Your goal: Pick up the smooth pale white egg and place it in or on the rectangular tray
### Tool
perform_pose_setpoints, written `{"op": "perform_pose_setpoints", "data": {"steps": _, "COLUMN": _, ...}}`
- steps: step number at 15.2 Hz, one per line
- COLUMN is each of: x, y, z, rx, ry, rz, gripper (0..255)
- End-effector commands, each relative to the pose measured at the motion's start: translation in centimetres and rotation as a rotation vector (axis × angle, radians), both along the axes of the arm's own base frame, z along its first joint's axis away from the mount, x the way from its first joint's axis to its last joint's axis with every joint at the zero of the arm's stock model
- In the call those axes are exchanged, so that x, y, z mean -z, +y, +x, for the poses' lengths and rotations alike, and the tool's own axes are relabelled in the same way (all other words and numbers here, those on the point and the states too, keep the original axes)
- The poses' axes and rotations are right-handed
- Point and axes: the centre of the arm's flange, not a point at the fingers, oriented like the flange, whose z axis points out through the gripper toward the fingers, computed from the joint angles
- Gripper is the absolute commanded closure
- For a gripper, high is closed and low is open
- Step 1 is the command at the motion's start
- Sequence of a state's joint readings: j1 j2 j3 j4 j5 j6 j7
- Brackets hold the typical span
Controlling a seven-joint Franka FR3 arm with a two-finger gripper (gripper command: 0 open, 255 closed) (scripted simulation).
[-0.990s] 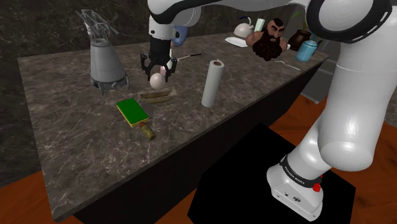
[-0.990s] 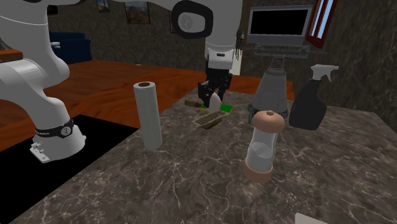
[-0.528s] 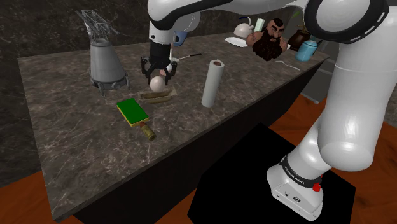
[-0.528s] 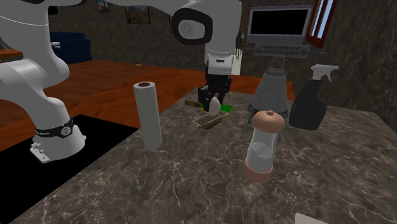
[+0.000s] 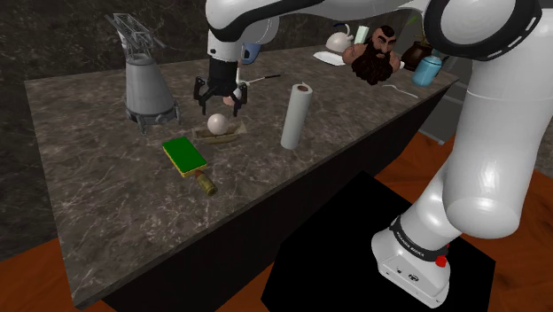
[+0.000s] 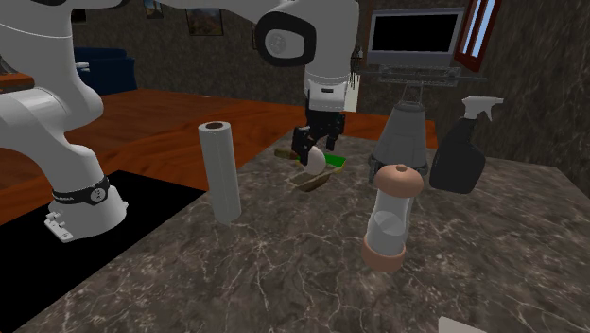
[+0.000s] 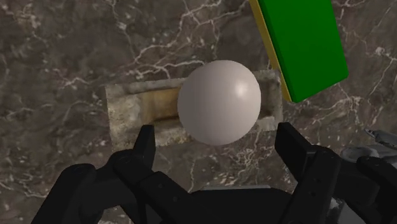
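Off-white egg point(image 7: 219, 102), smooth, unmarked. Observations run left to right across the shoulder view.

- Grey cone-shaped appliance point(image 5: 144, 84): at 10 o'clock of the tray, well apart.
- Green-topped block point(image 5: 184, 154): at 7 o'clock of the tray, near but not touching.
- Tray point(image 5: 232, 135): shallow, rectangular, tan-grey, with its long axis on the 9–3 line. The egg is over it. In the wrist view the egg sits toward the tray's end nearest the green block.
- Gripper point(image 5: 219, 103): at 12 o'clock of the egg, with a clear gap between them.
- Fingers point(image 7: 143, 145): spread wide. The egg lies beyond the tips, centred between them and untouched, so nothing is held. The finger-to-finger line runs along the tray's long axis.
- White paper roll point(image 5: 297, 115): upright at 3 o'clock, apart.

Judgement: the egg looks to be in the tray and the placing step nearly done. I cannot tell whether it is at rest or rocking.

The key relation is that the egg is straight below the open jaws, so the safe exit is straight up toward 12. Drift along 9–3 could bring a finger against a round thing behind a low rim and roll it out.
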State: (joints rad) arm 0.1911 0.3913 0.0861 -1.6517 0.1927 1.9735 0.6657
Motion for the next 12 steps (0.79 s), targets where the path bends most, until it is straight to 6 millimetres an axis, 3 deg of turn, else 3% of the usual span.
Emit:
{"op": "perform_pose_setpoints", "data": {"steps": 1, "x": -1.3, "y": -0.2, "z": 0.1, "rx": 0.000, "ry": 0.000, "rz": 0.000, "gripper": 0}}
{"op": "perform_pose_setpoints", "data": {"steps": 4, "x": -4.9, "y": -0.9, "z": 0.6, "rx": 0.000, "ry": 0.000, "rz": 0.000, "gripper": 0}}
{"op": "perform_pose_setpoints", "data": {"steps": 12, "x": -4.9, "y": -0.9, "z": 0.6, "rx": 0.000, "ry": 0.000, "rz": 0.000, "gripper": 0}}
